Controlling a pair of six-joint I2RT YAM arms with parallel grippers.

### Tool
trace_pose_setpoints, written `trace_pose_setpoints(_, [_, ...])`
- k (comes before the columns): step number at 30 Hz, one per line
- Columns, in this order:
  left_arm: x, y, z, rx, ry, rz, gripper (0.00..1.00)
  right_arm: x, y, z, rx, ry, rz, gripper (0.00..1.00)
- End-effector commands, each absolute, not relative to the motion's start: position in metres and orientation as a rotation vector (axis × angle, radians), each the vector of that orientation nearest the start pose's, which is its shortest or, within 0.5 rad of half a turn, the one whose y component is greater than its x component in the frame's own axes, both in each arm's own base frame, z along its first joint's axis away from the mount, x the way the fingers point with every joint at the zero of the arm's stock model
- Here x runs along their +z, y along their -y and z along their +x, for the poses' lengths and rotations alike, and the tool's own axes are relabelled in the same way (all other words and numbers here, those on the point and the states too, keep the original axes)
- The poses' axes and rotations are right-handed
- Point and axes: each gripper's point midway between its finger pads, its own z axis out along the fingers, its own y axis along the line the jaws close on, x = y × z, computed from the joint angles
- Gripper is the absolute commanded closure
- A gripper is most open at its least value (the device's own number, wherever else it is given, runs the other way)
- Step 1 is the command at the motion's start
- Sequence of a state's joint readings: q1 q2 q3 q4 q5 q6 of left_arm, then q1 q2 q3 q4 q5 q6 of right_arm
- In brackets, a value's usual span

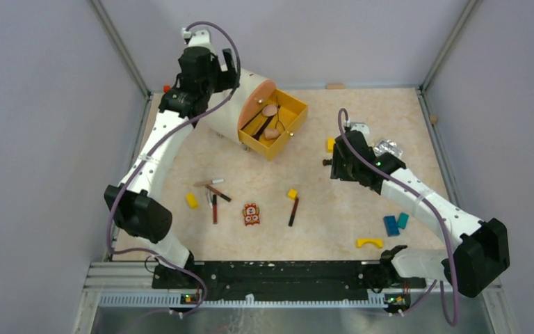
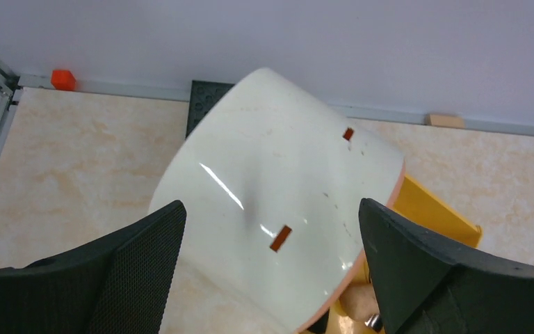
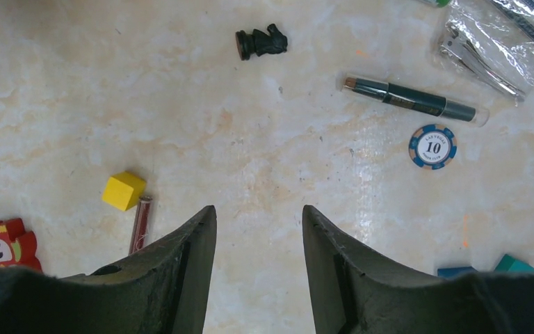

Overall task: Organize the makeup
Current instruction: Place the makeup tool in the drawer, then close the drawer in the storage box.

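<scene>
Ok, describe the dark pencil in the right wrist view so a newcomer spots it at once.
Start at the crinkled clear bag in the right wrist view's top right corner. The pencil lies just lower left of it, directly above a blue poker chip marked 10. It is the only long, dark teal stick, with a brownish tip at its left end.
</scene>
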State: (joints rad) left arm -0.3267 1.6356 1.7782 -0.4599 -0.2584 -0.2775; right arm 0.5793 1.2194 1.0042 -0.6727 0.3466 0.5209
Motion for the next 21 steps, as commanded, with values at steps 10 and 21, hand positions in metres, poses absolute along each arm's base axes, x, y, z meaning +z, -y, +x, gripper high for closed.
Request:
trace_pose_setpoints(10, [0.368,0.083,0.548,-0.41,-1.775,-0.067,0.01,0.173,-0.155,0.298,0.201,-2.331,0.071,0.52])
trace_pose_setpoints(21, [0.346,0.075,0.556,-0.417,-1.795,-0.077,0.01,0.171,-0.131,0.302,0.117,-2.314,0.151,0.52])
